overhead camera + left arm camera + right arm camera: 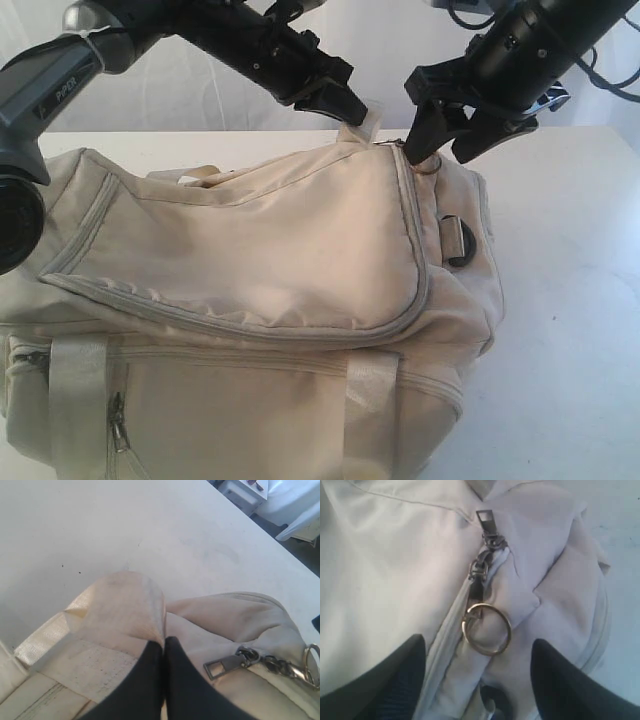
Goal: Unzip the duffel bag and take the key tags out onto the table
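The white tabletop point(575, 300) is covered on its near left part by the cream duffel bag point(250, 260), which lies on it with the zipper closed. The key tags are not seen and are judged to be inside. The fabric is soft and thin, so it would be dragged into wrinkles if only the zipper were pulled; the bag's end must be held tight. On the left arm point(40, 100) the word "PIPER" is read; no label is seen on the bag. The jaws of the left gripper point(164, 647) are closed on the webbing tab point(125, 605). The jaws of the right gripper point(480, 680) are partly open and hold nothing, near the metal ring point(487, 629) chained to the zipper pull point(485, 517). The ring is judged the best hold, though small and slippery.
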Robot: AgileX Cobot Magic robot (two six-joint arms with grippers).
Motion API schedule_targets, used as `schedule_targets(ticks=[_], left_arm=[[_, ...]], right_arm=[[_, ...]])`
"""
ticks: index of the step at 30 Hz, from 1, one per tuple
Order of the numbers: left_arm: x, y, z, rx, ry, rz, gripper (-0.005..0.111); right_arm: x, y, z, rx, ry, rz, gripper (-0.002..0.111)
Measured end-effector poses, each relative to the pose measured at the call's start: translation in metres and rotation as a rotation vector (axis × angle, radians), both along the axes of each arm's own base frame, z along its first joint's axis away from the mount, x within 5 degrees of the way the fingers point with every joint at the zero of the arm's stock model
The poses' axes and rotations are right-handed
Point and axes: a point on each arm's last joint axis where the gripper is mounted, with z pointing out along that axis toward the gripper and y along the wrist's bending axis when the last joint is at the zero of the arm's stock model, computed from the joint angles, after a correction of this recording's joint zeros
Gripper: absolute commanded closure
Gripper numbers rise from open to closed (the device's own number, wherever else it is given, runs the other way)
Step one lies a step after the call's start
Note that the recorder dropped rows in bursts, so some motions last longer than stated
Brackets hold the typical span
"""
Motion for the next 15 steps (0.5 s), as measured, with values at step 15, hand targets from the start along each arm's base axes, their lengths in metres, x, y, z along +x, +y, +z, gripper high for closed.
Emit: schedule_targets(ticks=[15], left_arm=[[0.0000,0.0000,0.0000,0.000,0.000,0.000,0.107]], right_arm=[[0.0049,0.0039,-0.0100,0.053,0.003,-0.023,0.062]])
